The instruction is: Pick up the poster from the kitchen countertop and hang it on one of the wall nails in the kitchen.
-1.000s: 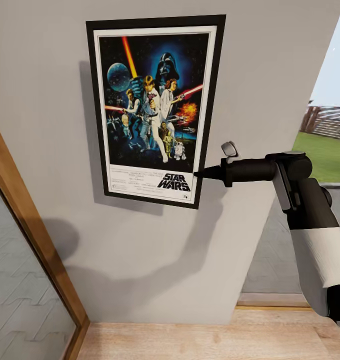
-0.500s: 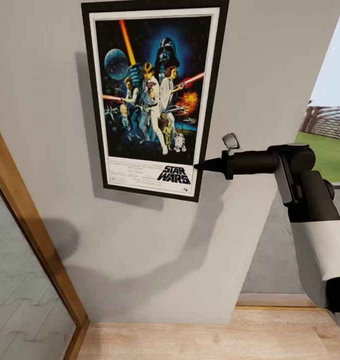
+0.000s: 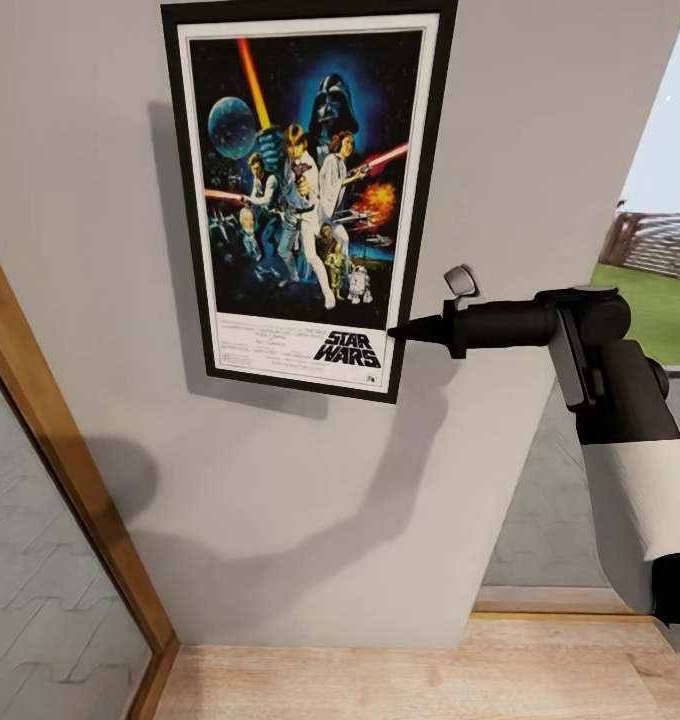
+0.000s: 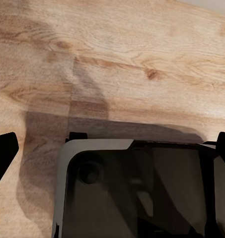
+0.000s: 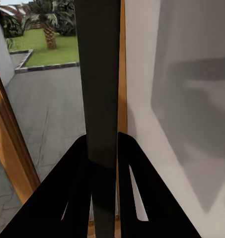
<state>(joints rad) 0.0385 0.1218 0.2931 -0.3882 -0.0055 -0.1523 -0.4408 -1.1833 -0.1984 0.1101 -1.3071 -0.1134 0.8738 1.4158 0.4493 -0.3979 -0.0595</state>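
Note:
The poster [image 3: 300, 190], a black-framed Star Wars print with a white border, stands upright and flat against the grey wall [image 3: 280, 500]. Its top edge is cut off by the head view. My right gripper [image 3: 395, 335] reaches in from the right and is shut on the frame's lower right edge. In the right wrist view the dark frame edge [image 5: 98, 74] runs between the two black fingers [image 5: 75, 198]. My left gripper [image 4: 112, 148] hangs open over the wooden floor [image 4: 132, 59], with nothing between its fingers. The kitchen countertop is out of view, and I see no wall nail.
A wooden door frame with glass [image 3: 70, 470] slants along the left. To the right of the wall an opening looks out on paving and grass [image 3: 650, 310]. Wooden floor [image 3: 430, 680] lies at the wall's foot. The robot's grey base [image 4: 142, 193] sits under the left gripper.
The right gripper lifted the poster a little higher up the wall in the first half second. Since then nothing has moved.

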